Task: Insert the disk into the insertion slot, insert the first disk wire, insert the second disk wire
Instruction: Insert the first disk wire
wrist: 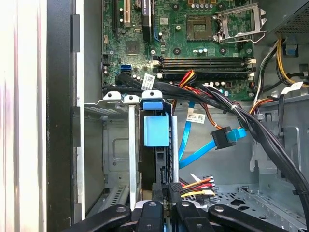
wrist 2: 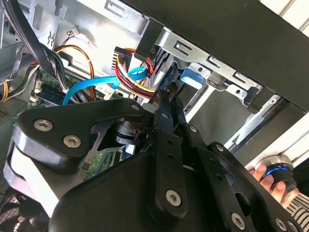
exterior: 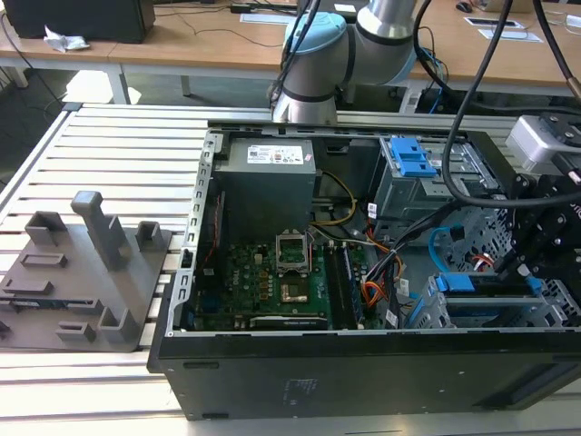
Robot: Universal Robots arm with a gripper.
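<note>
The disk, dark and edge-on in its bright blue caddy, sits inside the insertion slot, a grey metal cage. In the exterior view the disk lies in the cage at the case's front right corner. My black gripper is at the disk's rear edge, shut on a black connector with red, yellow and black wires. The same gripper touches that wire bundle. A blue data wire with a black plug hangs loose beside the disk, apart from it.
The open case holds the motherboard, a power supply and a taller bay with a blue latch. Thick black cables cross beside the cage. A grey fixture stands at the exterior view's left. A person's hand rests outside the case.
</note>
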